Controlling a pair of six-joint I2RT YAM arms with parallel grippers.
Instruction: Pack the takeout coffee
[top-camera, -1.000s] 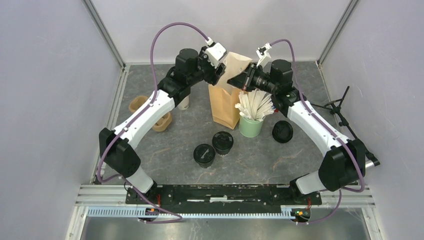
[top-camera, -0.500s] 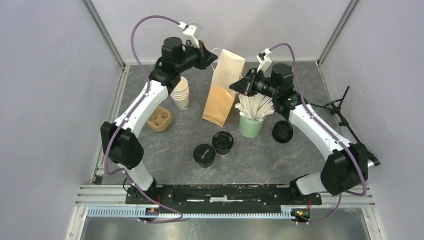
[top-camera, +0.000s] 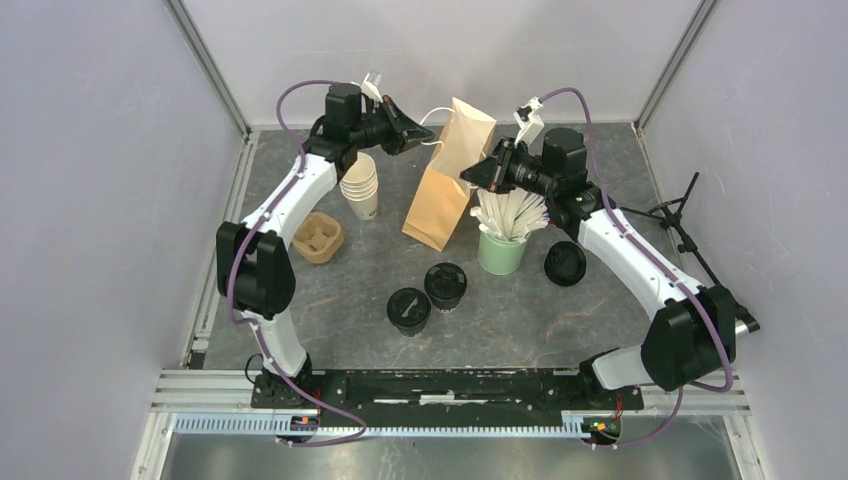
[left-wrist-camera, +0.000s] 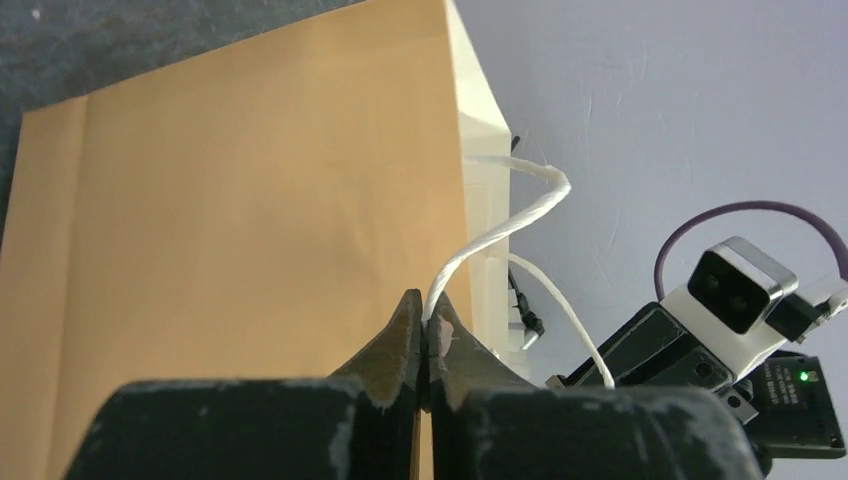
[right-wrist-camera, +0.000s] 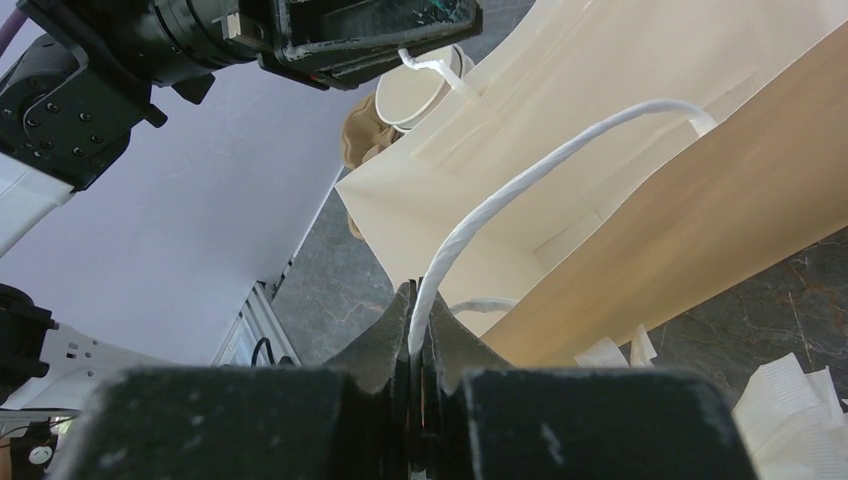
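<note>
In the top view the brown paper bag (top-camera: 440, 190) is in the upper middle of the frame. It is tilted, with its mouth toward the upper right and its base toward the lower left. The left end effector (top-camera: 412, 134) is just left of the bag's top. Its jaws are fully closed and pinch a white cord handle (left-wrist-camera: 500, 225); in the left wrist view the cord comes out between the tips. The right end effector (top-camera: 470, 172) is at the right side of the bag's top. Its jaws are also closed tight, on the other white cord handle (right-wrist-camera: 530, 170), which in the right wrist view runs from the tips up to the inner wall of the open bag. The takeout coffee is not in the bag. A lidded coffee cup (top-camera: 409, 309) and a second lidded coffee cup (top-camera: 446, 284) stand upright on the gray tabletop (top-camera: 330, 300) in the lower middle of the frame, just beside each other, below the bag and well apart from both end effectors. A green cup of white sticks (top-camera: 501, 252) stands right of the bag's base and a loose black lid (top-camera: 565, 263) lies further right. A stack of lidless cups (top-camera: 361, 190) and a brown cup carrier (top-camera: 319, 237) are at the left.
</note>
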